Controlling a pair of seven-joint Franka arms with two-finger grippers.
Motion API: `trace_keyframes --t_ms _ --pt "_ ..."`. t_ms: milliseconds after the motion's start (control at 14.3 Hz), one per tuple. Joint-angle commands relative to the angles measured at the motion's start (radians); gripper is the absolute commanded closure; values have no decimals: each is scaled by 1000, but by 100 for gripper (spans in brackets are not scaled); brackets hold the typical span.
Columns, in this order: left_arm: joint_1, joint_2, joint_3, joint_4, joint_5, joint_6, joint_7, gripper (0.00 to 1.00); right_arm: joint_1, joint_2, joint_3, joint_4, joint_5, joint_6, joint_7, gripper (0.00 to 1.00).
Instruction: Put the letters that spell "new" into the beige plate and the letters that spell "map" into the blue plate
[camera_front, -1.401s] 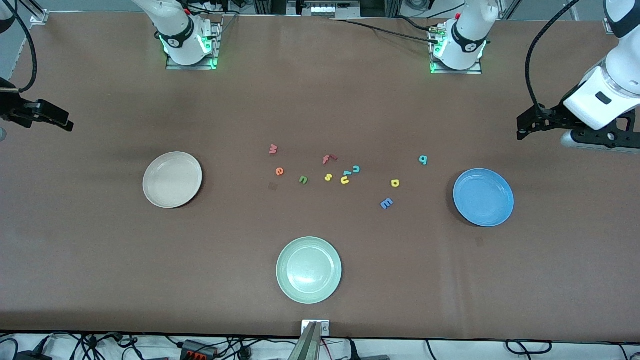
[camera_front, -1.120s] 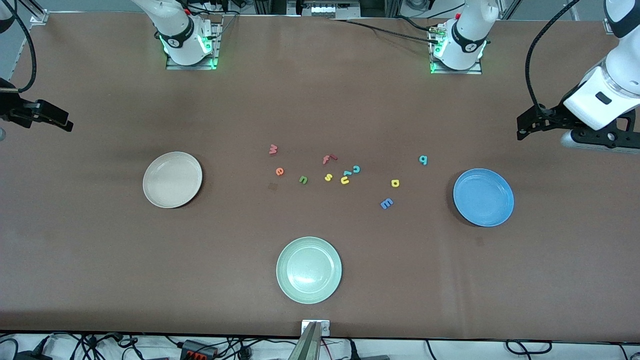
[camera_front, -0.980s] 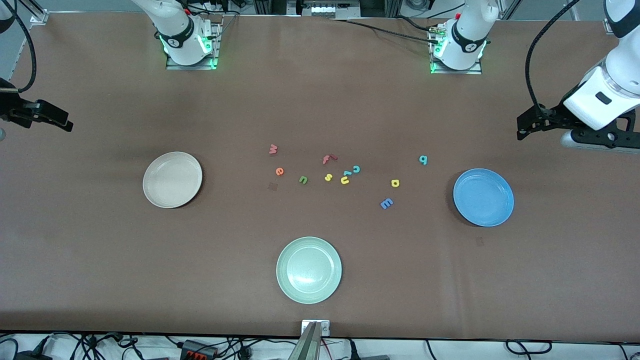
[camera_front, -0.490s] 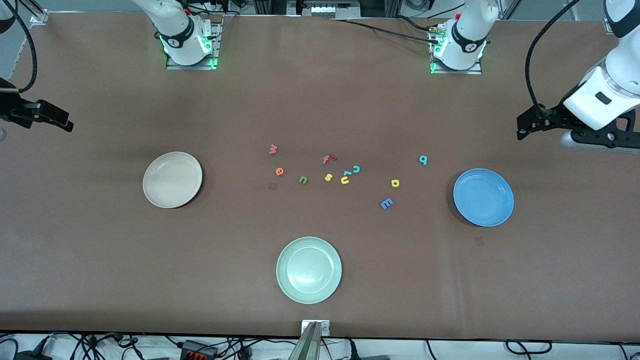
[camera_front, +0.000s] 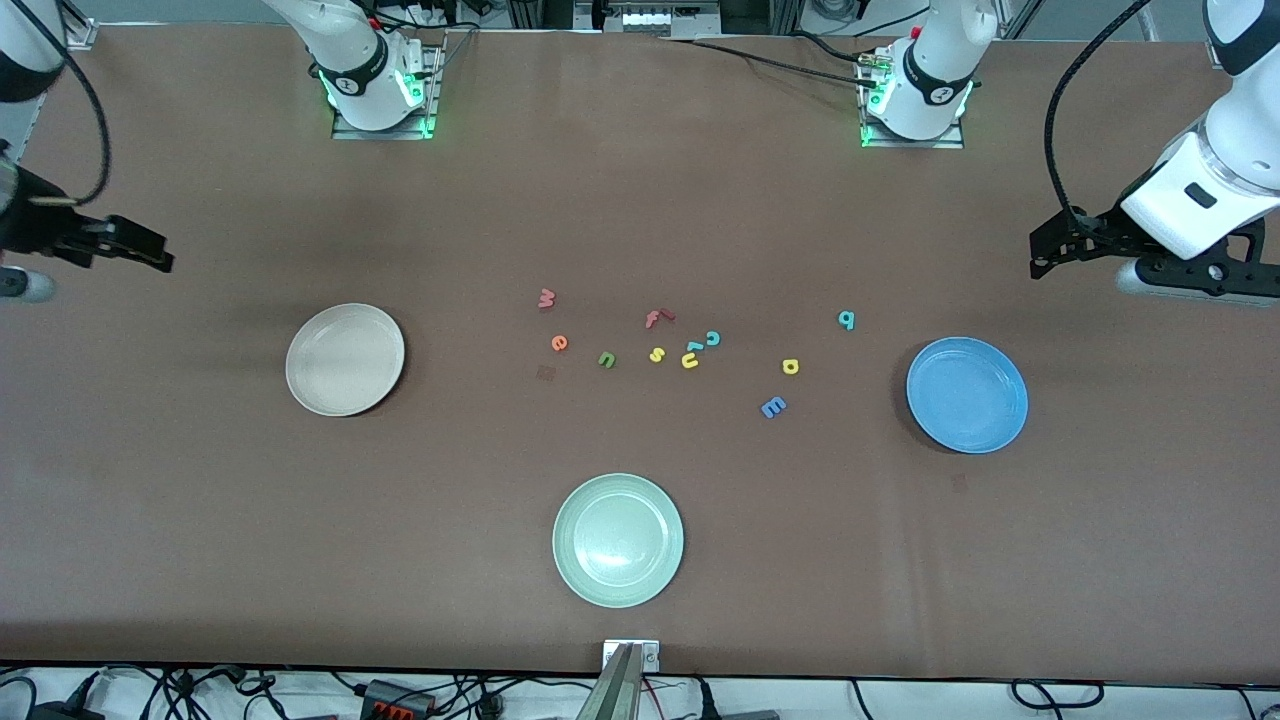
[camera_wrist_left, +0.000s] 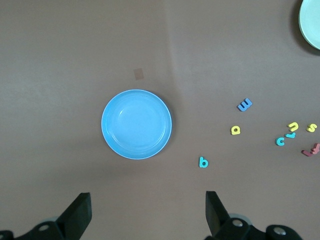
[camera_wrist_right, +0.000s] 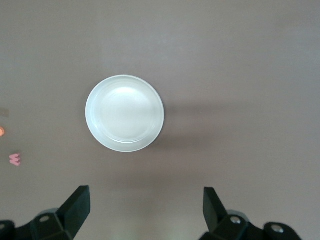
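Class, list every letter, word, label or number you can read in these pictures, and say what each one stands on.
No printed words, brands or numbers are readable. The only characters are loose foam letters, each lying on the brown table:
"w", pinkish-red
"e", orange
"n" or "u", dark green
"f", red
"s", yellow
"u", yellow
"c", teal
"b" or "a", teal
"p" or "d", yellow
"m", blue

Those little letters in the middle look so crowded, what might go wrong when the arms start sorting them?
The yellow u touches a teal letter, so fingers could drag both. The green n resembles that yellow u, inviting a mix-up. The pale green plate could get letters by mistake.
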Motion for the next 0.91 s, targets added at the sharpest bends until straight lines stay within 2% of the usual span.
trace_keyframes --t_ms 0,280,490,700,840 --pt "1 -1 0 19 -7 -24 -3 0 96 100 3 -10 3 70 5 0" --pt "-4 23 -20 18 -12 -25 0 0 264 213 3 -27 17 200 87 0" --pt "-10 97 -63 19 -7 -111 3 0 372 285 3 -25 49 297 185 0" --pt "-59 201 -77 19 -7 -58 6 0 465 368 3 -16 127 367 200 0" --pt "-114 261 -80 16 -7 8 9 0 517 425 1 -2 147 424 200 0"
